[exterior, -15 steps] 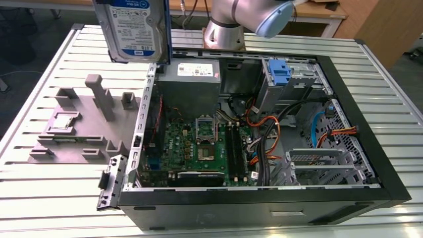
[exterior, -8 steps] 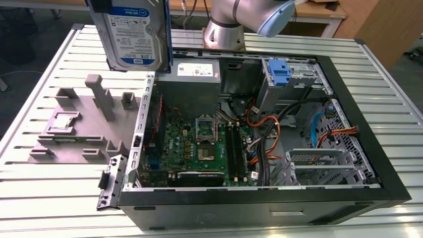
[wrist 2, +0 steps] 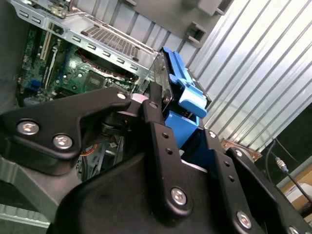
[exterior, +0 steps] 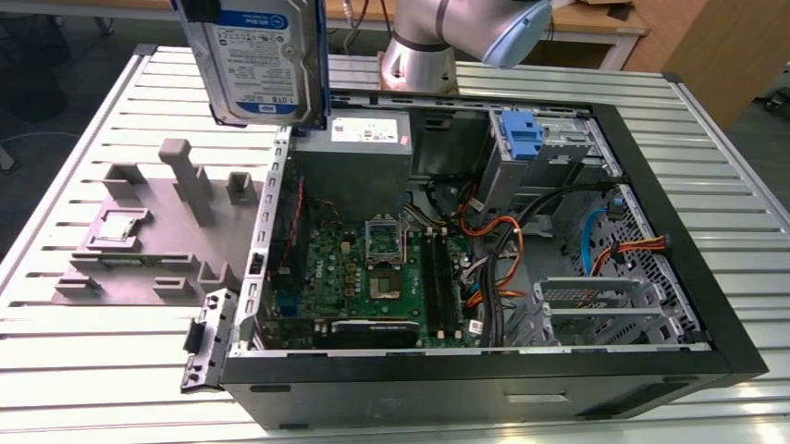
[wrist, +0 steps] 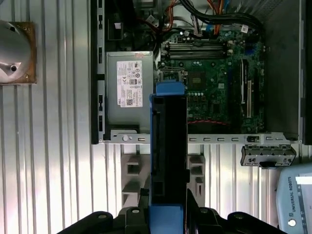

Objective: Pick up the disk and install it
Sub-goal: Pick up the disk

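Note:
The disk (exterior: 253,60) hangs upright in the air at the exterior view's upper left, above the far left corner of the open computer case (exterior: 494,375). Its white-and-blue label faces the camera, and a blue bracket runs along its edge. In the first wrist view the disk (wrist: 168,146) shows edge-on, over the case wall beside the power supply (wrist: 127,85). My gripper (wrist: 165,214) is shut on the disk, with a black finger on each side. In the second wrist view the black fingers (wrist 2: 153,122) clamp the blue-bracketed disk (wrist 2: 187,97).
The case lies open on a slatted metal table (exterior: 111,370), showing its motherboard (exterior: 376,268), cables and a metal drive cage (exterior: 605,310). A blue caddy (exterior: 524,139) sits in the far bay. A grey fixture (exterior: 161,231) lies left of the case. The arm's base (exterior: 420,55) stands behind it.

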You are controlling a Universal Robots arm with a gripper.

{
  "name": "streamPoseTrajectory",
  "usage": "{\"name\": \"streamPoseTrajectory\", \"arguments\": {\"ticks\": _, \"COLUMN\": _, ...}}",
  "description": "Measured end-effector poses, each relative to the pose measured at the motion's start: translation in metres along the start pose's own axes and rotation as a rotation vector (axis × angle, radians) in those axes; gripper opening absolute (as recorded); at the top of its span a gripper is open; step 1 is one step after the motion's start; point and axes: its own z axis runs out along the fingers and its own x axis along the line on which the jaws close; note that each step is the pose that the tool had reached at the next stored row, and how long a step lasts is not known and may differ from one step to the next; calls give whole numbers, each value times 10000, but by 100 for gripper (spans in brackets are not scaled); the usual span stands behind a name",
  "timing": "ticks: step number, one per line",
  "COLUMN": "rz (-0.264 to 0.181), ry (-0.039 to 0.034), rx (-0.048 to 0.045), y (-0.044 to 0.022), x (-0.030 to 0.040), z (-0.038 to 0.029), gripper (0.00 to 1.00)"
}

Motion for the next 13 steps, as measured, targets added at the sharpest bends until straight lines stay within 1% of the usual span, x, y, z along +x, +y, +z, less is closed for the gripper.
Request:
{"name": "streamPoseTrajectory", "arguments": {"ticks": 4, "rz": 0, "ry": 1, "rx": 0, "y": 31, "x": -30, "z": -2, "gripper": 37}}
{"name": "streamPoseTrajectory", "arguments": {"ticks": 6, "rz": 1, "ry": 1, "rx": 0, "y": 67, "x": -39, "z": -2, "gripper": 37}}
{"name": "streamPoseTrajectory", "arguments": {"ticks": 9, "rz": 0, "ry": 0, "rx": 1, "y": 159, "x": -38, "z": -2, "gripper": 37}}
{"name": "streamPoseTrajectory", "arguments": {"ticks": 13, "rz": 1, "ry": 1, "rx": 0, "y": 312, "x": -32, "z": -2, "gripper": 37}}
